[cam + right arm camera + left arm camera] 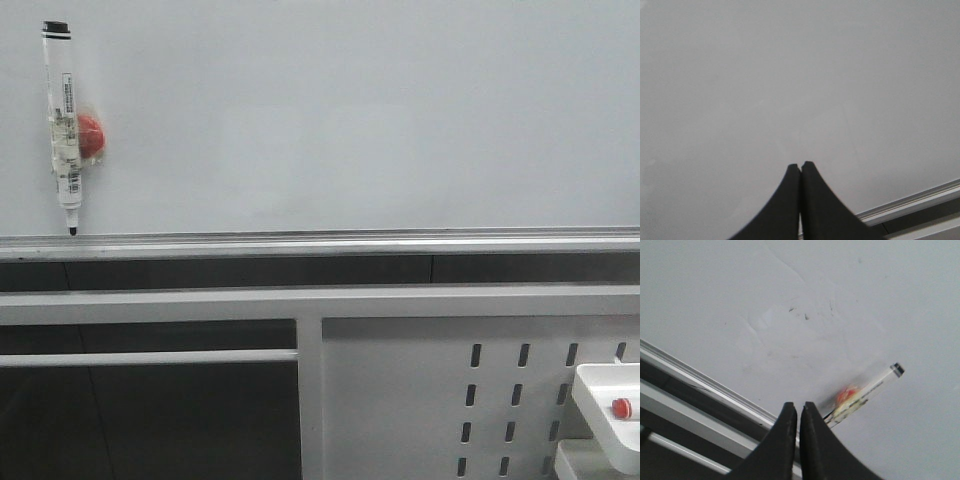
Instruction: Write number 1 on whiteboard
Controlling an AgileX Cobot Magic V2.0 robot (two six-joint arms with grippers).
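You'll see the right gripper pinched together on nothing, the left one slightly open; the whiteboard looks unmarked, perhaps faintly smudged.

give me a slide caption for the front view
Clear-barrelled marker pen with a black cap hangs tip-down on a red holder at the left of the blank, glossy grey-white whiteboard; no stroke written.

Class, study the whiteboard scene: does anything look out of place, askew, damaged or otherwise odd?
Nothing is damaged or spilled. The marker stands nearly upright against the whiteboard, uncapped tip down on the rail, beside a red blob. Faint smudges mark the board.
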